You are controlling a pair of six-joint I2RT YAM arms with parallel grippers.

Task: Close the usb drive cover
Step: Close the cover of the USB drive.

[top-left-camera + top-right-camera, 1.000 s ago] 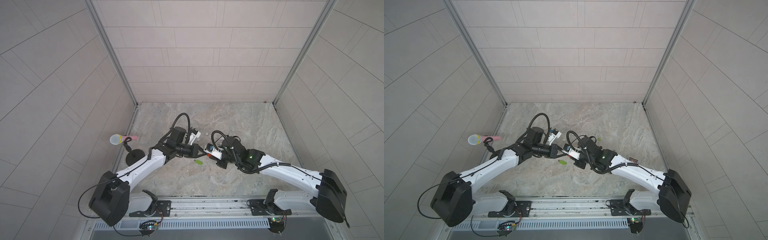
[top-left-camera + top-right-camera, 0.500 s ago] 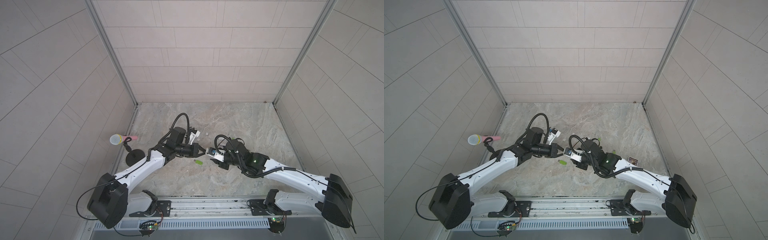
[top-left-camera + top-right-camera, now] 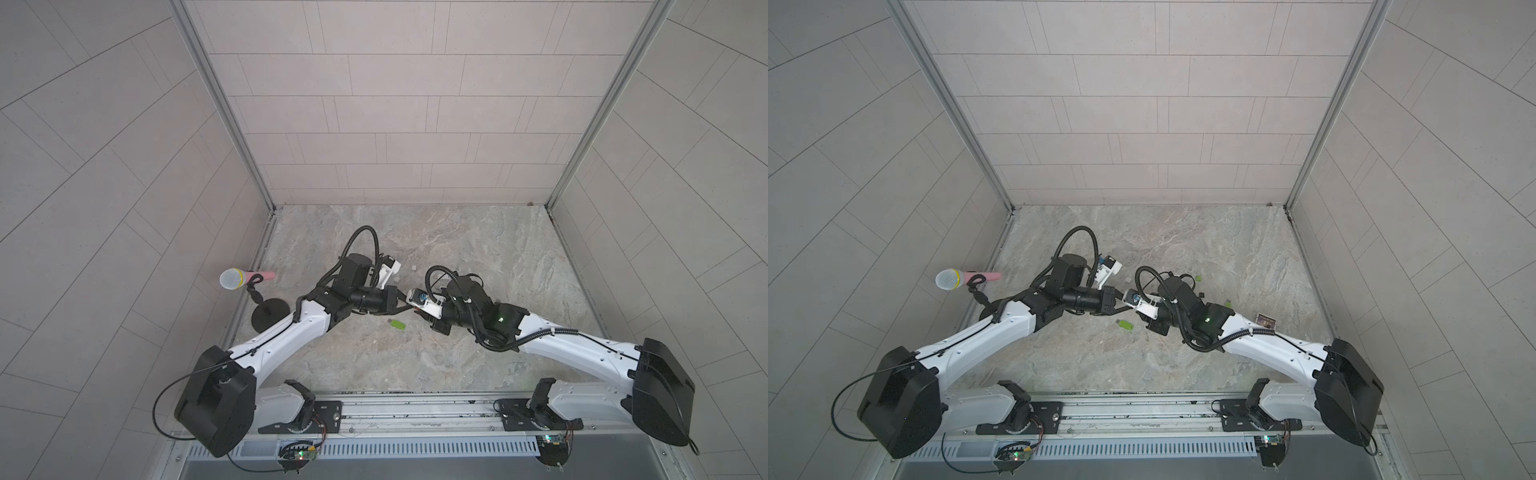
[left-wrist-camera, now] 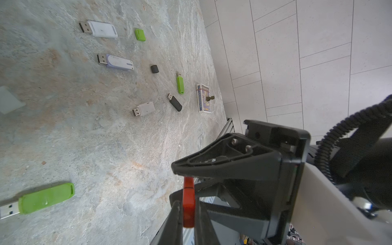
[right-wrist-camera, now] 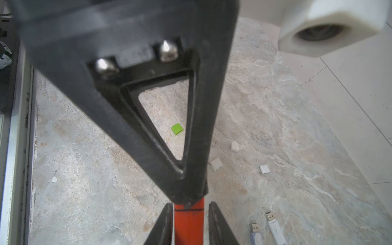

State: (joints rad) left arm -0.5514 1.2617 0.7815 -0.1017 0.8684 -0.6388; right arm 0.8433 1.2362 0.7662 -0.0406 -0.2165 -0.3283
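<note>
The usb drive (image 4: 188, 203) is orange-red, with a dark seam across it where its cover meets the body. My left gripper (image 4: 188, 212) is shut on it above the middle of the table. My right gripper (image 5: 191, 204) meets it head-on. Its jaws stand on either side of the same drive (image 5: 188, 224) with thin gaps, so it is open. One left finger (image 5: 186, 186) covers the drive's far end in the right wrist view. In both top views the two grippers (image 3: 410, 306) (image 3: 1130, 306) touch tip to tip and hide the drive.
A green uncapped drive (image 3: 398, 324) lies on the table just below the grippers. Several more uncapped drives (image 4: 118, 62) and loose caps (image 5: 177, 129) are scattered over the stone surface. A small card box (image 3: 1266, 321) lies at the right. A microphone on a stand (image 3: 232, 278) is at the left wall.
My right jaws opened from shut and have come partly together again around the orange drive. The right arm's rear part swung outward and back in. The left arm kept its grip and place.
</note>
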